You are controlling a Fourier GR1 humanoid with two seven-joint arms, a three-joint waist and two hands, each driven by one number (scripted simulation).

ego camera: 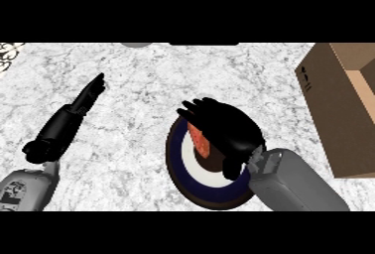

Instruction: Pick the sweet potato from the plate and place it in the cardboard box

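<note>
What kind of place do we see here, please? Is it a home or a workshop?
Probably a kitchen counter in a home: a grey-white marble counter top carries a round plate with a sweet potato under the right hand, and an open cardboard box stands at the right.

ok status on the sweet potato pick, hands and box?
Right hand over plate, fingers still open above sweet potato, not lifted. Left hand open, resting at left. Cardboard box open at right, path looks clear.
</note>
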